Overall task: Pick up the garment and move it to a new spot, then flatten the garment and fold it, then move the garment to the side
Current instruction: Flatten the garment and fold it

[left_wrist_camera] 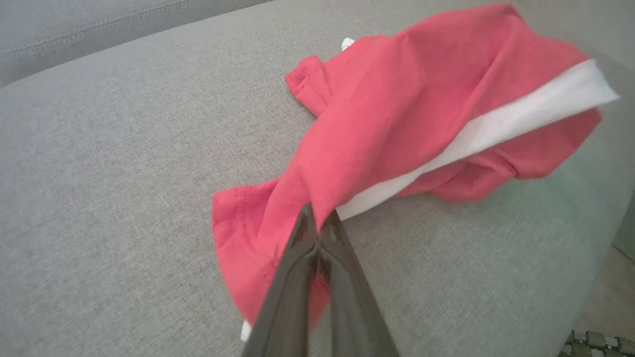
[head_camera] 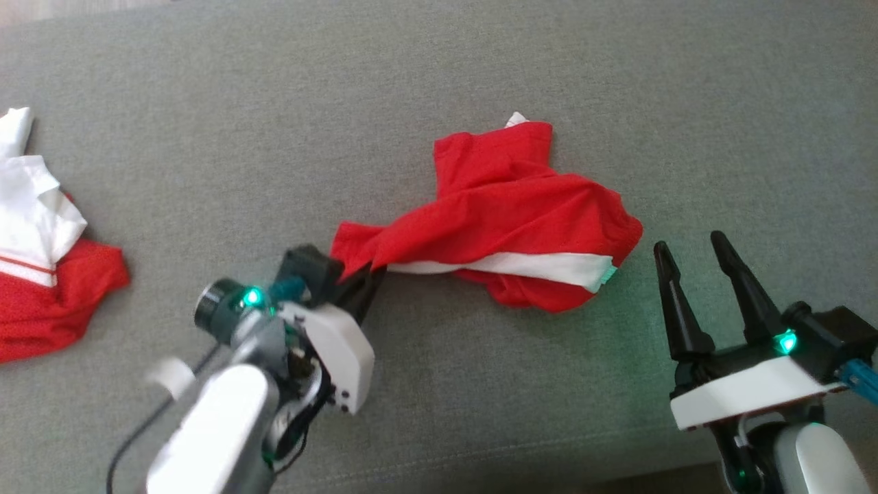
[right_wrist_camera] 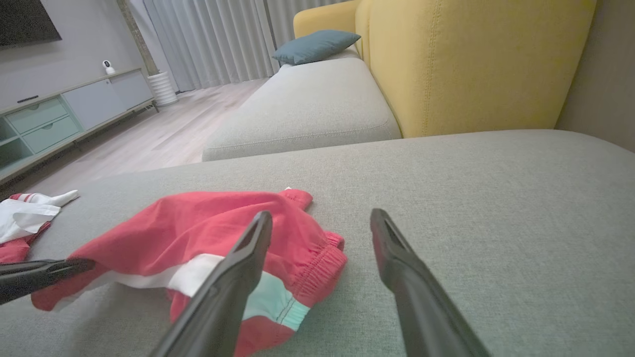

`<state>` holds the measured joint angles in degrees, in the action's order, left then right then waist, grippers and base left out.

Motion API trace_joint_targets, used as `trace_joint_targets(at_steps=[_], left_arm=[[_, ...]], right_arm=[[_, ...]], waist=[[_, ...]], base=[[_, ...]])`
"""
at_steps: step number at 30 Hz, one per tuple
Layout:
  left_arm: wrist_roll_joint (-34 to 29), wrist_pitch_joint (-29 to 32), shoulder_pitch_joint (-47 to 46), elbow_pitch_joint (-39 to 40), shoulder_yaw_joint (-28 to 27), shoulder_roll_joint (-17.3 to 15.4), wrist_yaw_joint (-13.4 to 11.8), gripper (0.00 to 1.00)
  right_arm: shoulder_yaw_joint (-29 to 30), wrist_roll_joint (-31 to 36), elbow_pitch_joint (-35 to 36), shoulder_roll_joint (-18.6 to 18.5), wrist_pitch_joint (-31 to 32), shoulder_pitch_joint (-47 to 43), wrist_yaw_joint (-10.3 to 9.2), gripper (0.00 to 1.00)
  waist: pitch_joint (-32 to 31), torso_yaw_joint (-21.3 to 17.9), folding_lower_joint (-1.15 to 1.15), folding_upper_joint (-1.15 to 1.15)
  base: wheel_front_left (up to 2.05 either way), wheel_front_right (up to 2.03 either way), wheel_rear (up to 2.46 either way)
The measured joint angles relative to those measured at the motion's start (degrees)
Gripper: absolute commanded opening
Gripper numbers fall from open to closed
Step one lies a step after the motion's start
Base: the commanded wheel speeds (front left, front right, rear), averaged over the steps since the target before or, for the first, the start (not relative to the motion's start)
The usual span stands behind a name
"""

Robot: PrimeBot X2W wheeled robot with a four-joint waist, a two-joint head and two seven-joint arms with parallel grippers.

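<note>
Step in hand: pick-up of garment (head_camera: 507,213), crumpled at centre of cushion (head_camera: 439,68). At its 8 o'clock, left gripper (head_camera: 370,273) pinched tight on red corner. At 4 o'clock, right gripper (head_camera: 688,241) fingers wide, holding nothing. Lift not yet made. Next move likely calls for dragging cloth along cushion towards pile (head_camera: 41,274) at 9 o'clock.

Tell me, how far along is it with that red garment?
Barely begun. The left pincer is shut on a corner of the red garment, which lies crumpled on the grey cushion. The right pincer hovers open beside it. Moving, flattening, folding remain.
</note>
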<state>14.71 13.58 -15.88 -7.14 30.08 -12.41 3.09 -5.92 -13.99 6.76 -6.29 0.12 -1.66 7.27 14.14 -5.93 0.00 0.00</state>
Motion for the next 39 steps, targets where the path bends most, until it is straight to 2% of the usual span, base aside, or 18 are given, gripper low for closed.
trace_joint_targets(at_steps=[12,21,31,32,33,34,39], left_arm=[[14.43,11.06,-7.92,0.34,-5.34,1.09,2.5,0.0],[20.04,11.54,-14.04,-10.05,-10.22,2.14,2.55,0.0],[22.7,8.38,-18.63,-21.46,-10.88,3.58,3.49,0.0],[22.69,7.55,-18.83,-22.17,-10.83,3.63,3.55,0.16],[22.67,6.58,-18.84,-22.82,-10.73,3.64,3.57,0.8],[22.65,5.3,-18.81,-23.37,-10.72,3.7,3.75,1.0],[20.49,-1.76,-18.13,-24.55,-10.66,3.79,3.44,1.0]], right_arm=[[-0.7,-0.64,-0.34,0.11,0.99,1.06,0.0,1.0],[-1.13,-1.15,-0.98,0.24,0.99,2.36,0.0,1.0],[-1.26,-1.56,-1.65,0.29,0.89,3.52,0.0,1.0],[-1.27,-1.57,-1.74,0.3,0.89,3.76,0.0,1.0],[-1.27,-1.57,-1.75,0.3,0.86,3.83,0.0,1.0],[-1.22,-1.57,-1.89,0.3,0.84,3.8,0.0,1.0],[-1.07,-1.56,-2.1,0.3,0.82,3.74,0.0,1.0]], waist=[[2.77,-1.15,0.0,0.0],[4.82,-2.32,0.0,0.0],[6.53,-3.09,0.0,0.0],[6.53,-3.09,0.0,0.0],[6.48,-3.07,0.0,0.0],[6.35,-3.04,0.0,0.0],[5.09,-2.62,0.0,0.0]], base=[[0.0,0.0,0.0],[0.0,0.0,0.0],[0.0,0.0,0.0],[0.0,0.0,0.0],[0.0,0.0,0.0],[0.0,0.0,0.0],[0.0,0.0,0.0]])
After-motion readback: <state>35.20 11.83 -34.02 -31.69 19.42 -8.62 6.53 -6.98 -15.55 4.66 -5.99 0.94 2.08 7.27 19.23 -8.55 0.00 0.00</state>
